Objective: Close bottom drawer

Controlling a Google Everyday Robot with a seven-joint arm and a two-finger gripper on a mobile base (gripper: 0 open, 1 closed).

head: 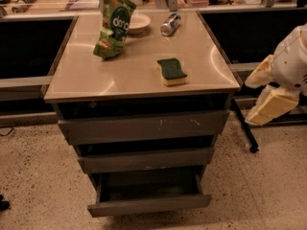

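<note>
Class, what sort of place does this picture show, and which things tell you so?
Probably an office break area or mock kitchen: a drawer cabinet carrying a chip bag, bowl, can and sponge, on a speckled floor. The bottom drawer is open; the gripper hangs at right, clear of it.

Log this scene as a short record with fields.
bottom drawer: lowest dark grey metal drawer, pulled out furthest
upper drawers: middle grey drawer front and tallest scratched drawer front, both further in
claw: cream claw, right of the cabinet, clear of every drawer
tabletop: green snack bag, green-topped yellow sponge, silver can on its side, white bowl
</note>
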